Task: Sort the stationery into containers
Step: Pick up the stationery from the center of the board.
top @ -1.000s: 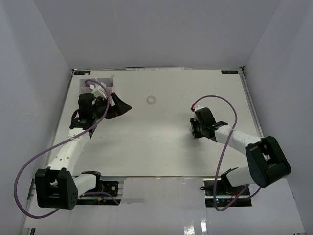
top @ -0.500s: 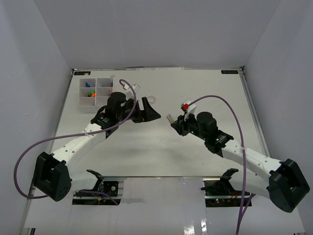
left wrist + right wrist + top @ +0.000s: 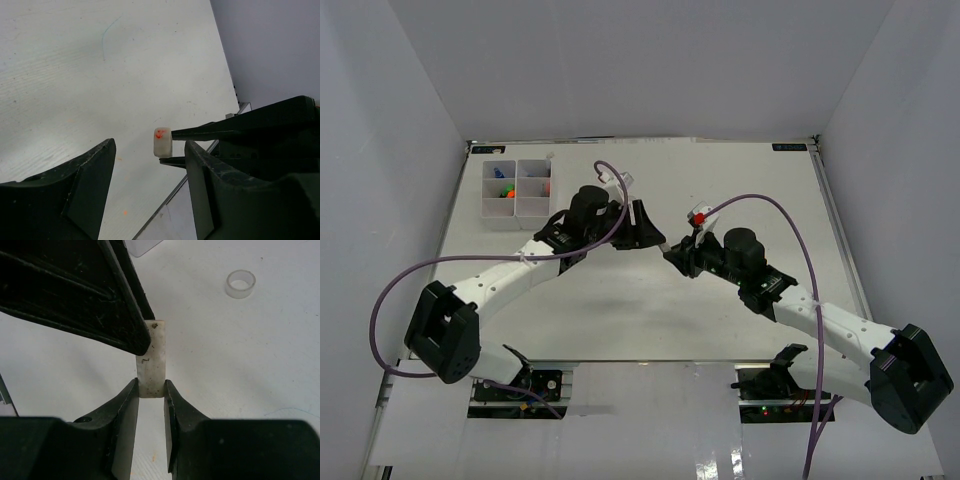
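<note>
Above the middle of the table, my right gripper (image 3: 150, 385) is shut on one end of a white eraser (image 3: 151, 360), held roughly level with its other end towards my left gripper. My left gripper (image 3: 151, 145) is open, and the eraser (image 3: 162, 142), which carries a red mark, reaches between its jaws, closer to the right one. A gap remains on the left side. In the top view the two grippers meet tip to tip around the eraser (image 3: 665, 243). The organiser tray (image 3: 516, 190) sits at the far left, with small orange and green items (image 3: 503, 190) in one compartment.
A clear tape ring (image 3: 240, 284) lies on the table just beyond the meeting point. The left arm stretches diagonally from its base to the centre, and purple cables loop over both arms. White walls close in the table on three sides.
The left arm has swung from the tray to the table's centre and its jaws have narrowed around the eraser. The right arm has reached inward, still holding the eraser.
</note>
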Controlling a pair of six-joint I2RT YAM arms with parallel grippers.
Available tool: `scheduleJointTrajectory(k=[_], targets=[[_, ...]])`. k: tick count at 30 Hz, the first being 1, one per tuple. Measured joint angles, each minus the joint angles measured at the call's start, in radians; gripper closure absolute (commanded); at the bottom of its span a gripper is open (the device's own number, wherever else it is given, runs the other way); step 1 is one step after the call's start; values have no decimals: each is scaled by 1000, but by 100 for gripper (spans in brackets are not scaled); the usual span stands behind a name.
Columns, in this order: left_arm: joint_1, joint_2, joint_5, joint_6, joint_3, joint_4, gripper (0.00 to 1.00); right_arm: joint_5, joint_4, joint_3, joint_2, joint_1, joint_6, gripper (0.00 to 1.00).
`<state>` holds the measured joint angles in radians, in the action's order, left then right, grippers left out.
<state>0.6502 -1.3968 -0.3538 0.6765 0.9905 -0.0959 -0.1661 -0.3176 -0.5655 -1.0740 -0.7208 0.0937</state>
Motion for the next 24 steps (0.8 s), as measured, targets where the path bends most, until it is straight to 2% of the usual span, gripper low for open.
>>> scheduleJointTrajectory(k=[7,10,12,15,16,17,20,22,24], targets=[[23,-44,18,-5,26,6,55,-19,-1,0,0,-2,-1,79],[28,-47,18,-5,28,11,70,-21,0,2,-1,-2,0,78],[32,-47,17,-5,31,17,80,-21,0,3,-1,-2,-1,72],[37,-47,21,-10,32,21,91,-21,-2,6,-1,-2,-1,56],[37,-47,26,-16,32,20,93,-21,-3,6,-1,-2,0,50],[37,-47,35,-18,32,19,94,-20,-7,6,-1,-2,0,37],[36,-42,81,-29,31,12,96,-10,-9,7,1,-2,0,18],[28,-28,130,-41,30,-7,96,9,-6,9,8,-2,1,8],[5,-7,172,-53,29,-35,96,37,-1,18,24,-2,3,3]])
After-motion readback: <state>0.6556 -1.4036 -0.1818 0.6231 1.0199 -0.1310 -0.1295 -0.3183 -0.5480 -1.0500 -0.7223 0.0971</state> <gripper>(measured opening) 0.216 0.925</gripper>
